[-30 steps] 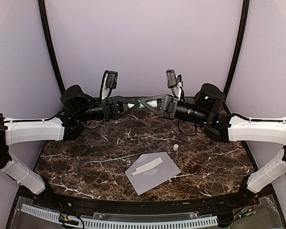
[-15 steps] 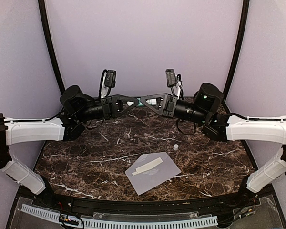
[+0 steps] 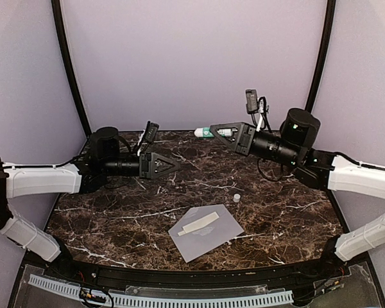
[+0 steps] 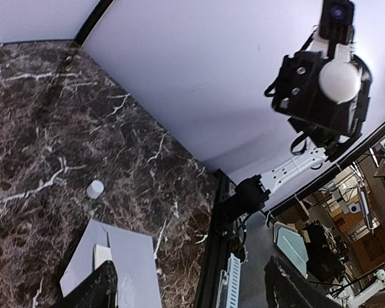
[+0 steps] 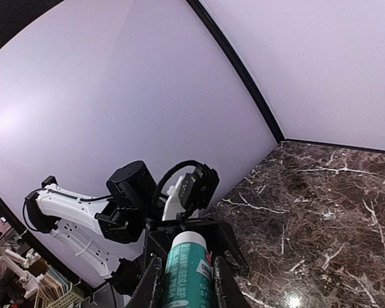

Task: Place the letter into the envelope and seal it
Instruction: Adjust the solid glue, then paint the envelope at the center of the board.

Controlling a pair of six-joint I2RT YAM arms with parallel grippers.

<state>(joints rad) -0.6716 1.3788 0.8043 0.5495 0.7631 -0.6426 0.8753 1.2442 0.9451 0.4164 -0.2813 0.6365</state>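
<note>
Left gripper (image 3: 172,164) is sitting wide open with nothing in it, hovering over the back-left part of the worktop (image 3: 282,218). Right gripper (image 3: 218,130) is clamping a green-and-white glue stick (image 5: 187,271) up in the air near the back edge (its white end is pointing toward the left arm). The envelope (image 3: 208,236) is lying flat near the front edge, about mid-width, with a pale strip (image 3: 197,224) resting on it. A little white cap (image 3: 236,197) is sitting just beyond its far-right corner, not touching.
</note>
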